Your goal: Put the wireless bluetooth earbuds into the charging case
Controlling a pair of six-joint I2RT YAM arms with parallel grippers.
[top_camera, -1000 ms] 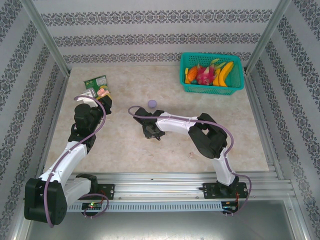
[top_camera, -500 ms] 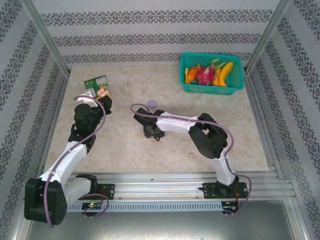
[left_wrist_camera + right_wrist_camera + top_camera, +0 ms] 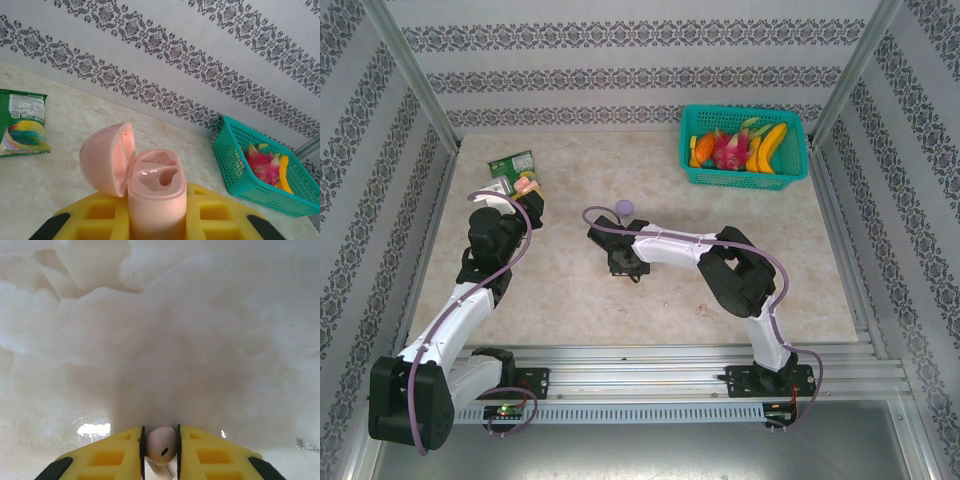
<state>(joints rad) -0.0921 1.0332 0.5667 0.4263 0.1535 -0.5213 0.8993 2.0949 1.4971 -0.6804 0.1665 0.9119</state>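
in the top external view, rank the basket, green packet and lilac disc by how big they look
1. basket, by far the largest
2. green packet
3. lilac disc, the smallest

All three lie at much the same distance from the camera, so nearness hardly skews the order.

Earbud (image 3: 161, 442) between right fingers (image 3: 210, 456)

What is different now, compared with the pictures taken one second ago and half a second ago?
The right pincer shifted slightly to the right over the table and closed on a pale pink earbud. The left pincer still holds the open pink charging case. The lilac disc, the snack bag and the fruit basket stayed as they were.
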